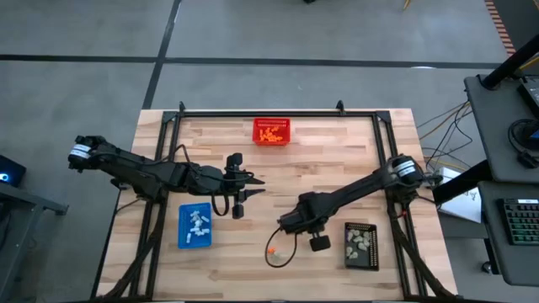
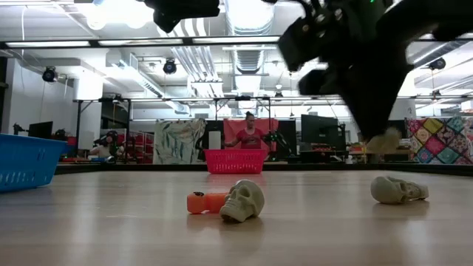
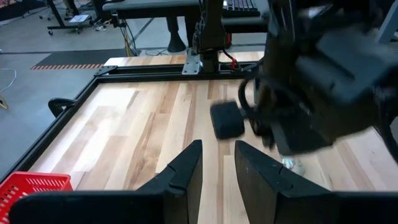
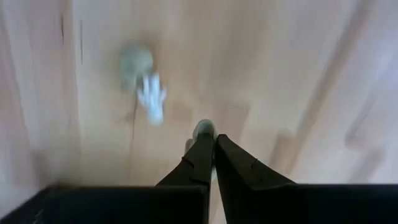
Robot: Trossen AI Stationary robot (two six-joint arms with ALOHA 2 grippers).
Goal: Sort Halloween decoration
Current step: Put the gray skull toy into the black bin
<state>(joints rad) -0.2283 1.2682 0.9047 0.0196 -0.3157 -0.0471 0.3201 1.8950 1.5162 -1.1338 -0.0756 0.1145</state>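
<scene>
This is a robotics lab or open workshop hall. Beyond the right gripper (image 2: 384,140), the low view shows a high ceiling with exposed ducts (image 2: 199,59) and strip lights, monitors (image 2: 319,129) on benches, and a person (image 2: 250,133) seated far back. Around the wooden table (image 1: 337,143) with its black frame lie a bare concrete floor (image 1: 84,93), loose cables (image 1: 442,126), and, off to the gripper's right, a desk with a keyboard (image 1: 522,220).

1. A wooden table (image 1: 337,151) with a black frame carries everything.
2. A red basket (image 1: 273,131) sits at the far edge.
3. A blue tray (image 1: 195,226) and a black tray (image 1: 361,245) lie toward the near side.
4. Two pale skulls (image 2: 243,200) (image 2: 398,189) and an orange trinket (image 2: 206,202) lie loose on the wood.
</scene>
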